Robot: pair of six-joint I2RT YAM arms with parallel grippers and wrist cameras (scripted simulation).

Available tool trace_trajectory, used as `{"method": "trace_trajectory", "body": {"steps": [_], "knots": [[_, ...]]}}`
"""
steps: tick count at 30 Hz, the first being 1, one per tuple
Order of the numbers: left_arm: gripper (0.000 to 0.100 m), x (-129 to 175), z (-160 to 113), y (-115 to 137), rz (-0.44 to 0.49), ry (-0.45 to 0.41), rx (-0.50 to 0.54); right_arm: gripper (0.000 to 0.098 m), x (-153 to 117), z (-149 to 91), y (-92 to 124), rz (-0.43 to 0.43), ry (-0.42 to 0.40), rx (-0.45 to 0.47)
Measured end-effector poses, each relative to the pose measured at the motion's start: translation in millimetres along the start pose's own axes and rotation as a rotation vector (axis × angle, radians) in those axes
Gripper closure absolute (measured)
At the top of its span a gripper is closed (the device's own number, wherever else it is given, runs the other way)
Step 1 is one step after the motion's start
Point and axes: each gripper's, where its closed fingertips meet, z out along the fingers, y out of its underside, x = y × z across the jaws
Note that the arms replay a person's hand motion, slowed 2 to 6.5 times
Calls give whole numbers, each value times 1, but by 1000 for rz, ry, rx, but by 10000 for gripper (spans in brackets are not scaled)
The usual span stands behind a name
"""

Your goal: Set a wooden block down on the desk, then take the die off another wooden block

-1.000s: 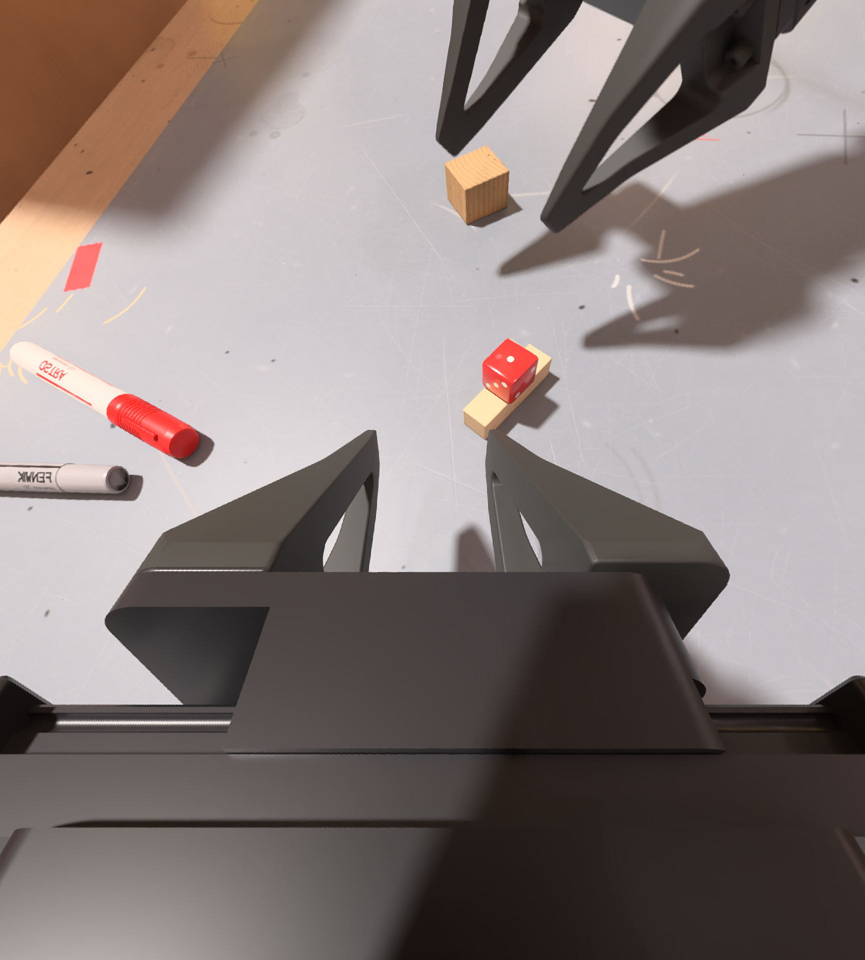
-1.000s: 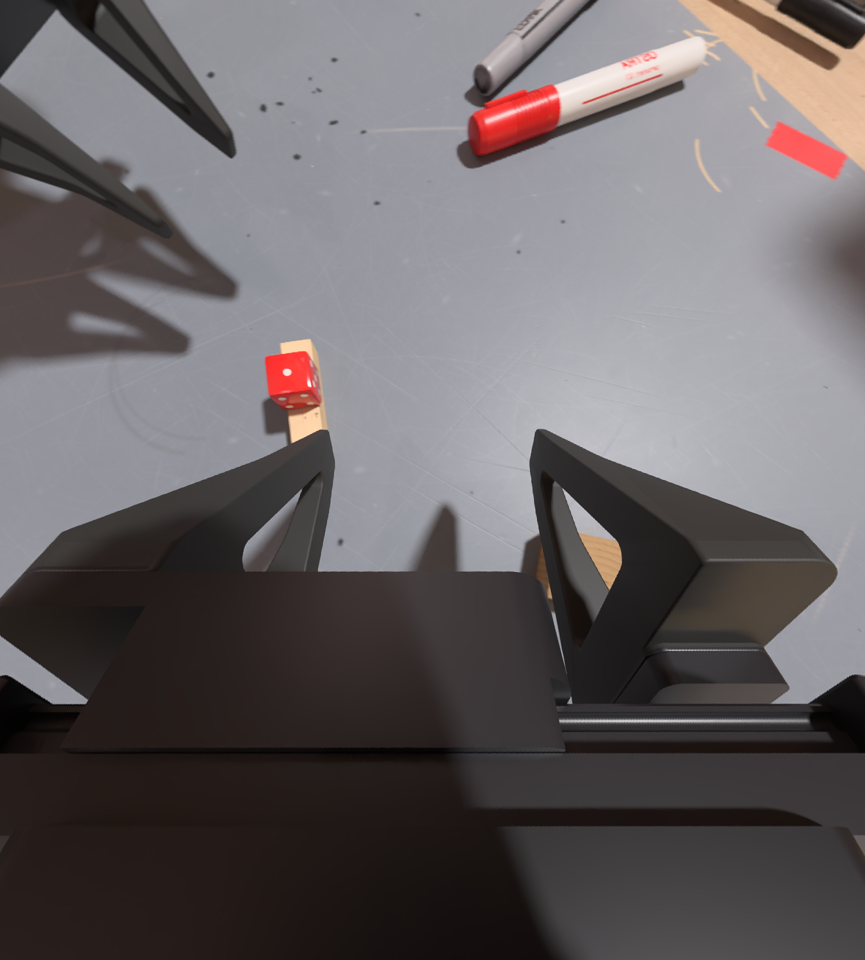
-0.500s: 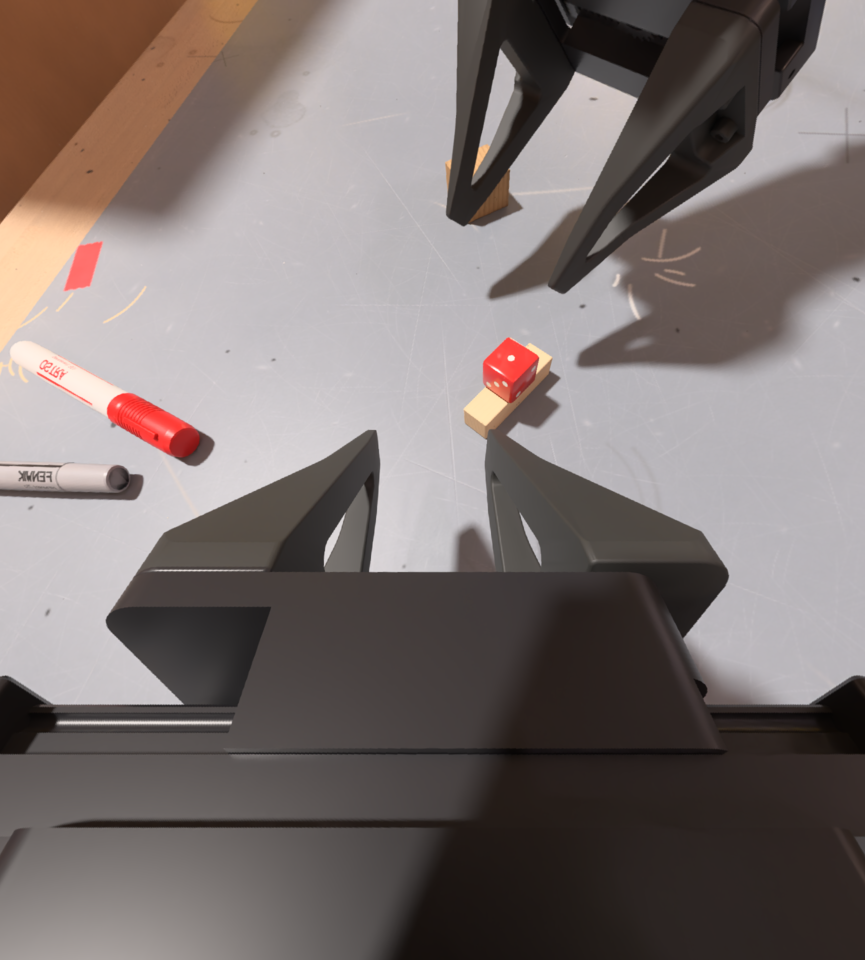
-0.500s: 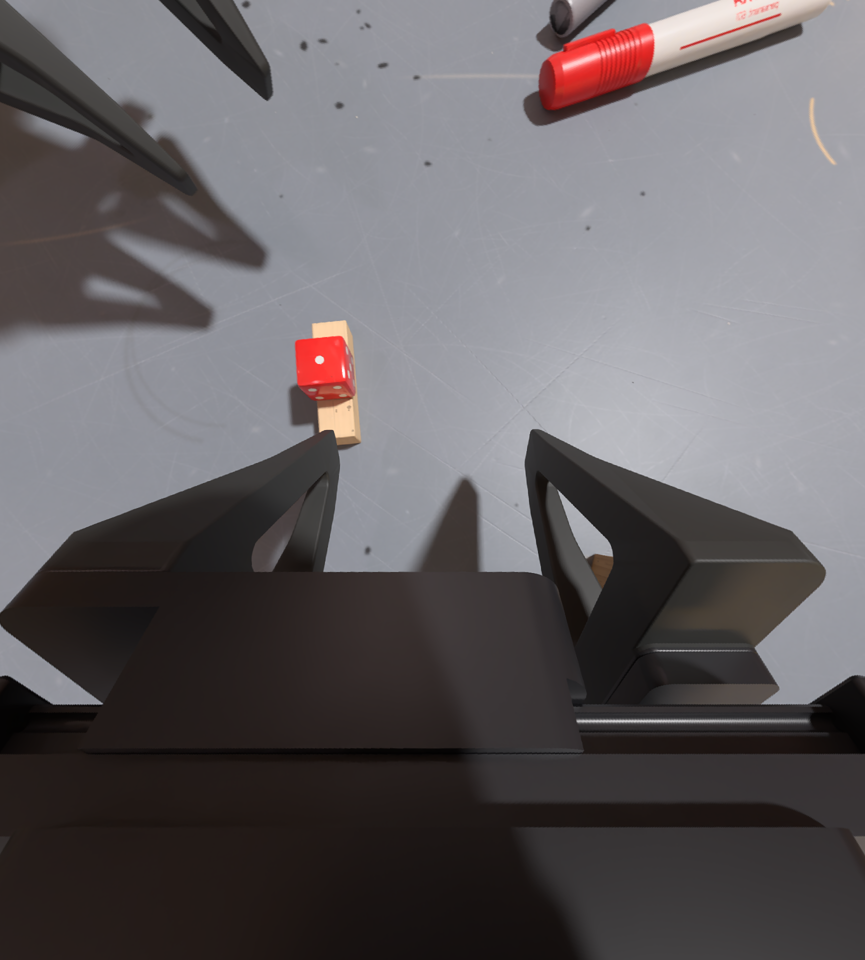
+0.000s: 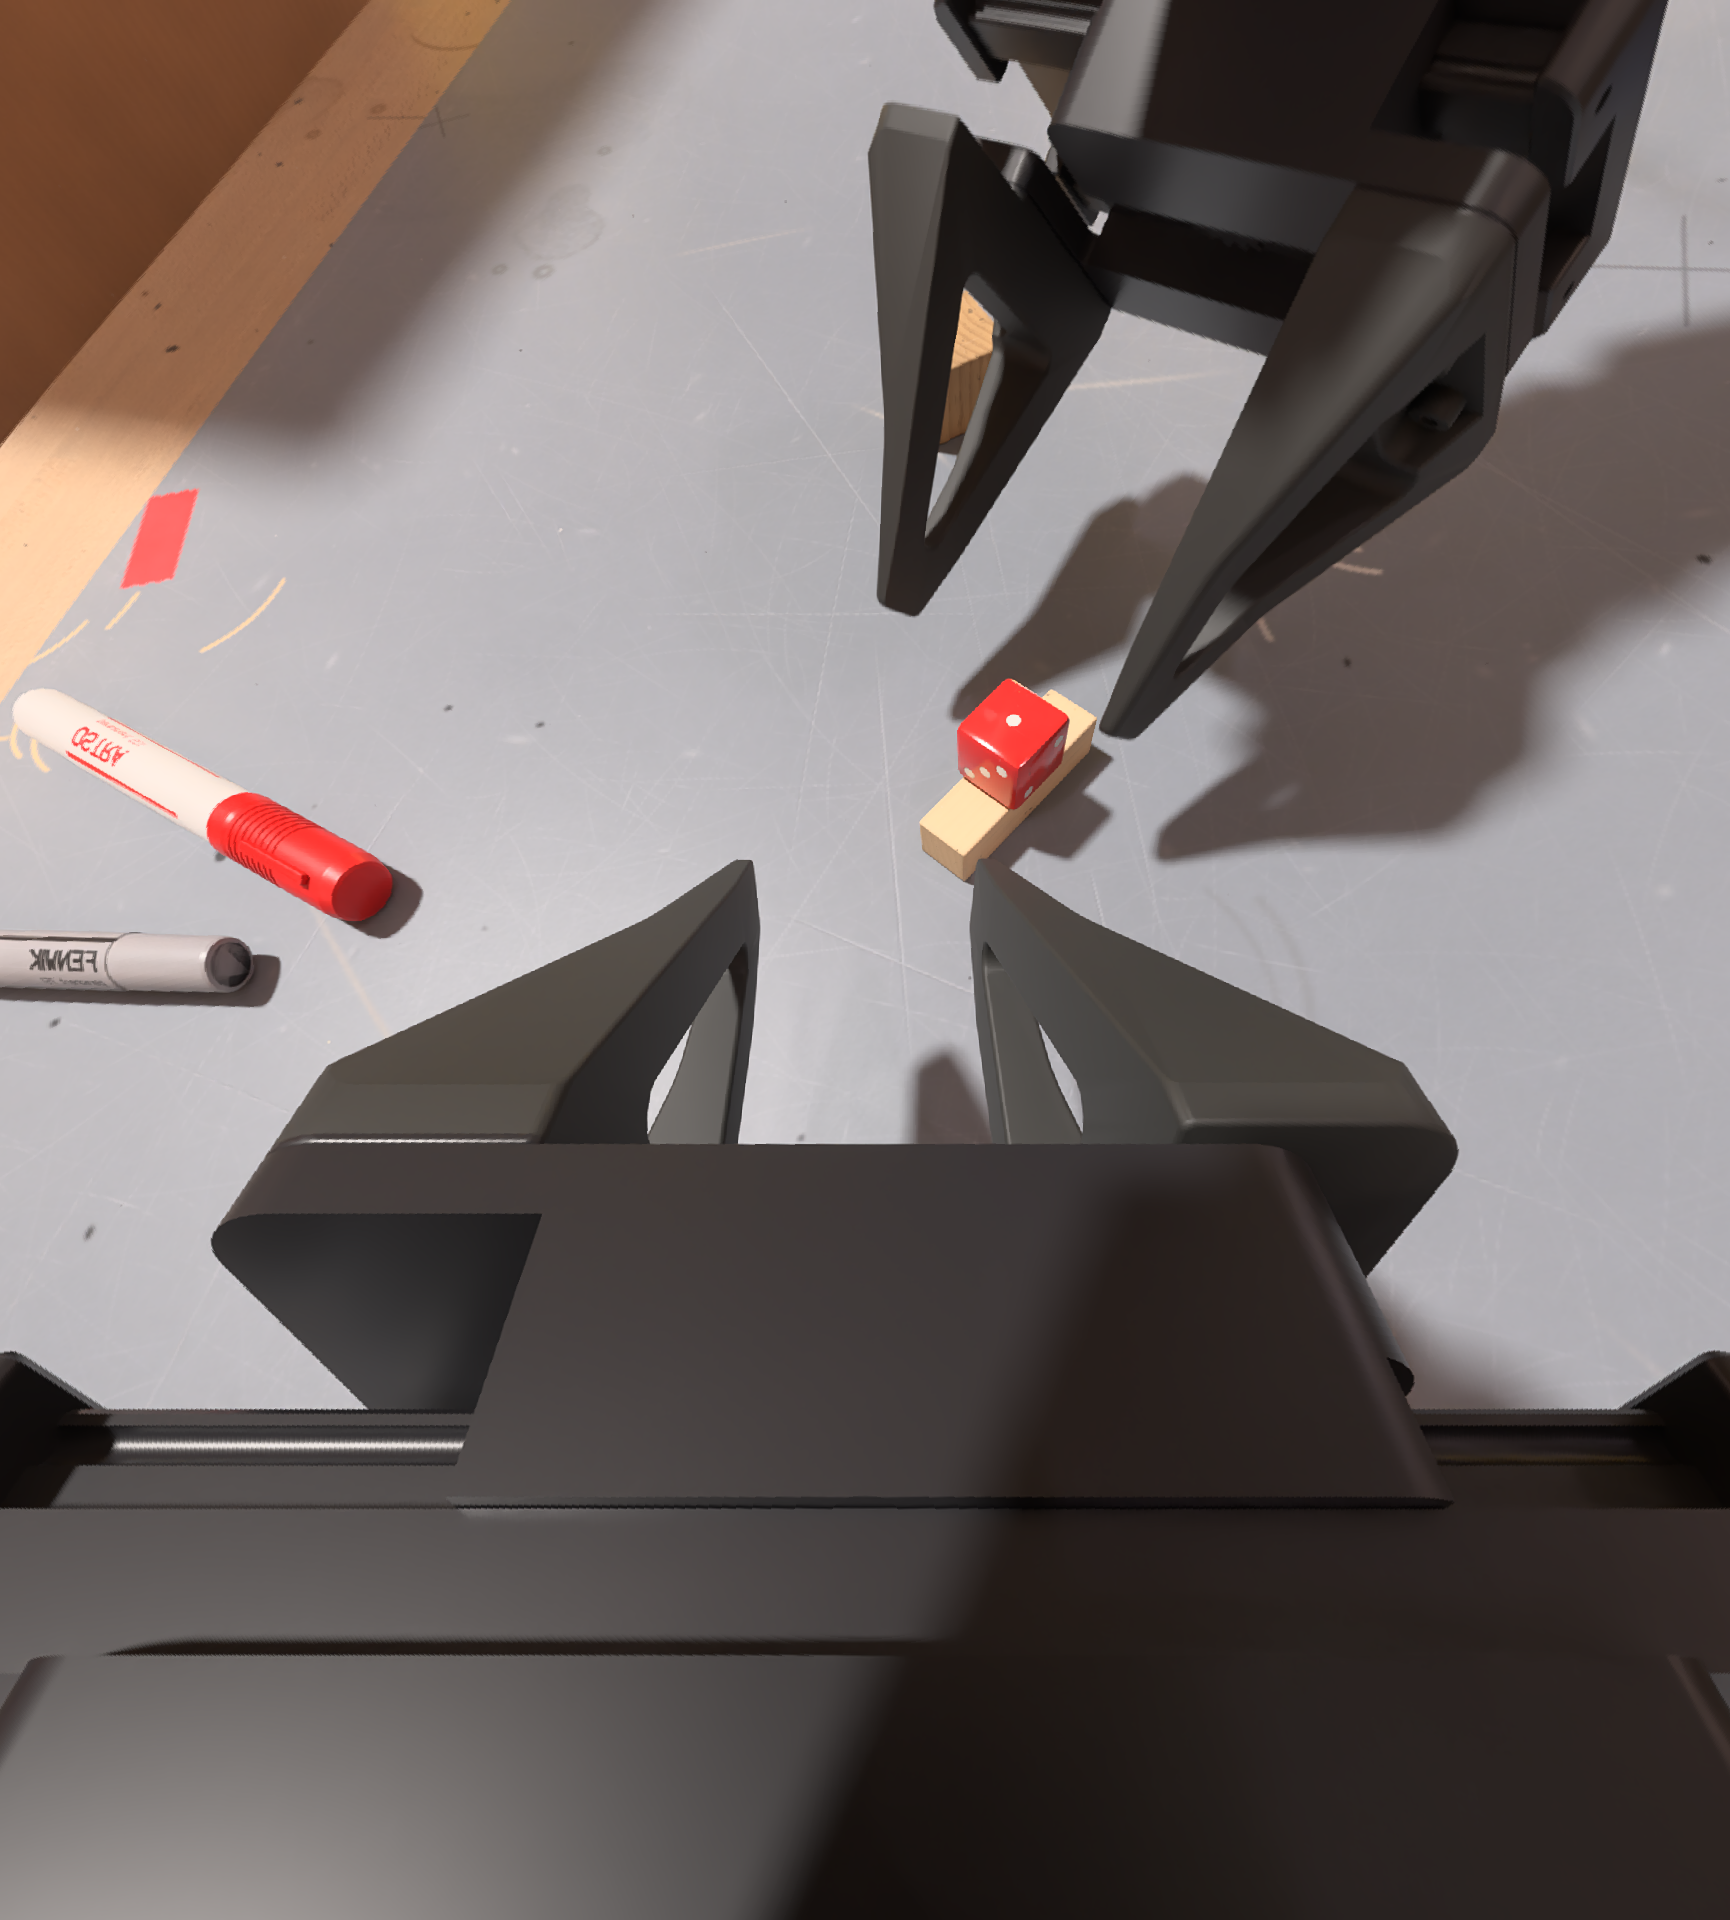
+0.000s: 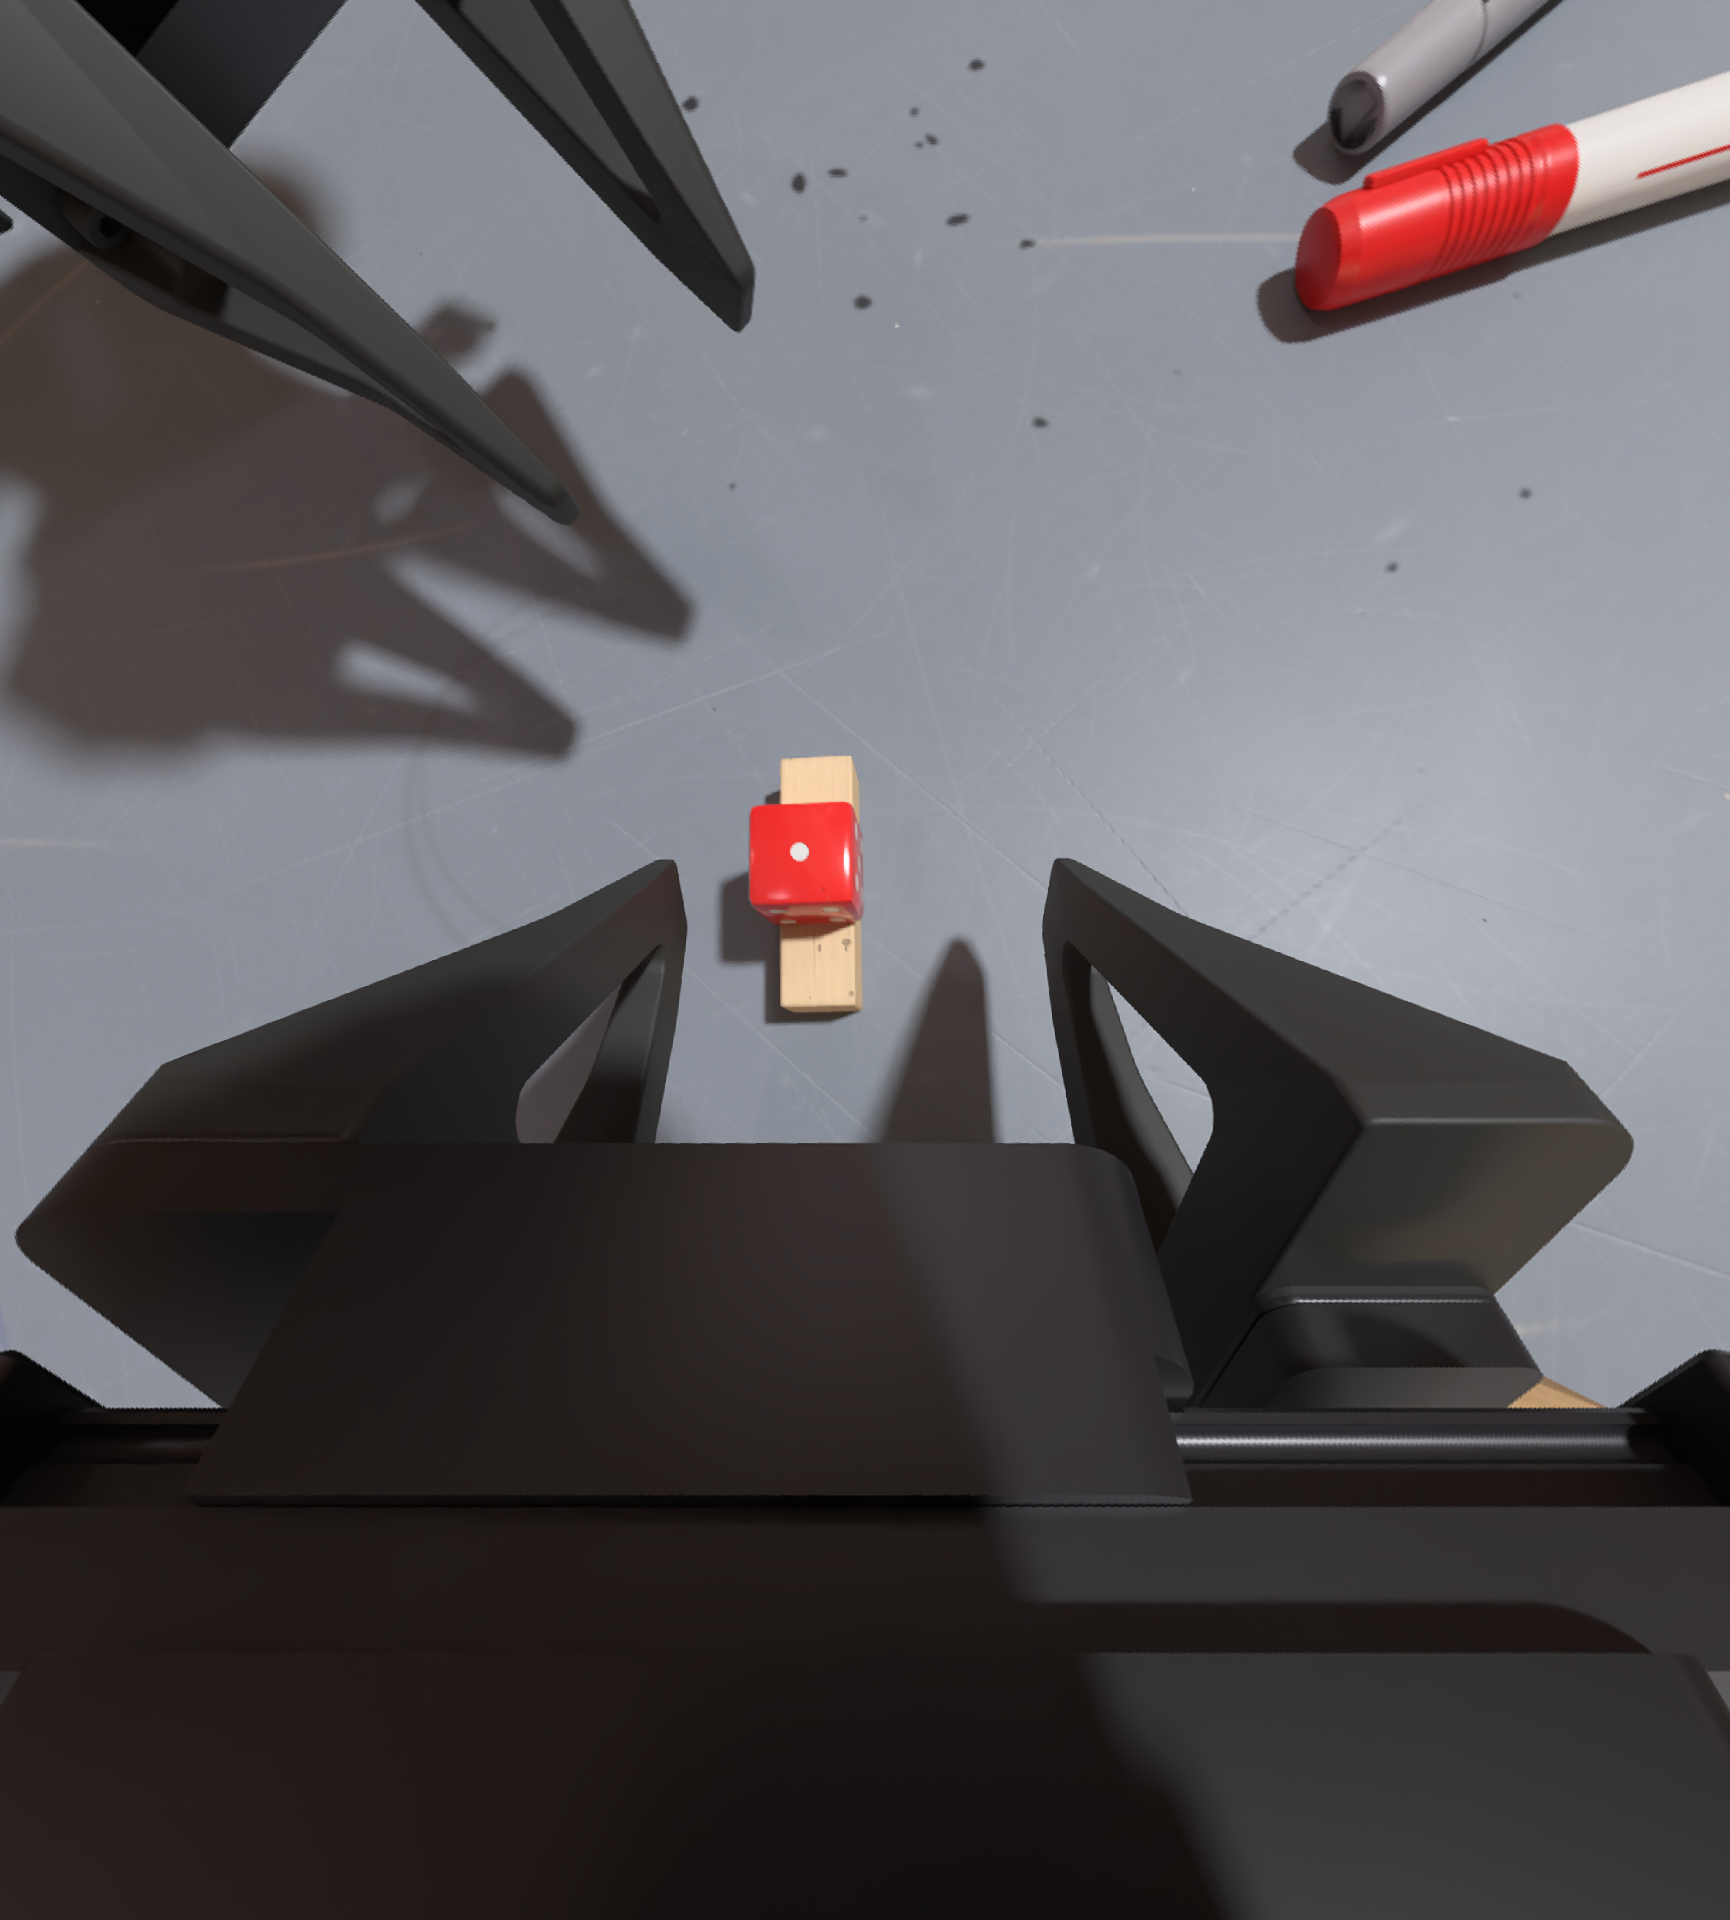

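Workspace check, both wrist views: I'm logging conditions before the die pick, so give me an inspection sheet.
Surface: grey desk, scratched and speckled.
Job's things: red die sits on flat wooden block; wooden cube on the desk behind right gripper.
Clutter: red-capped marker, grey pen, red tape scrap.
Grippers: left gripper open, empty; right gripper open above the die.
Cables: nothing seen.
Surroundings: wooden board along the desk.

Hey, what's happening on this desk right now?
Two robot arms work over a grey desk. The right claw, open, hovers above a red die sitting on a flat wooden block. A wooden cube stands behind it. The left claw waits open nearby, empty. Two markers lie aside.
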Motion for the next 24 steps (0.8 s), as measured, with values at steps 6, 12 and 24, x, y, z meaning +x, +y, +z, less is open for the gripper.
{"method": "trace_trajectory", "body": {"steps": [6,12,24], "knots": [[654,0,0,0,0,0,0,433,-4,9,-2,-4,7,-7],[654,0,0,0,1,1,0,461,-4,14,-3,22,1,-7],[660,3,1,-3,-5,11,13,714,-9,18,-5,-2,-7,-19]]}}
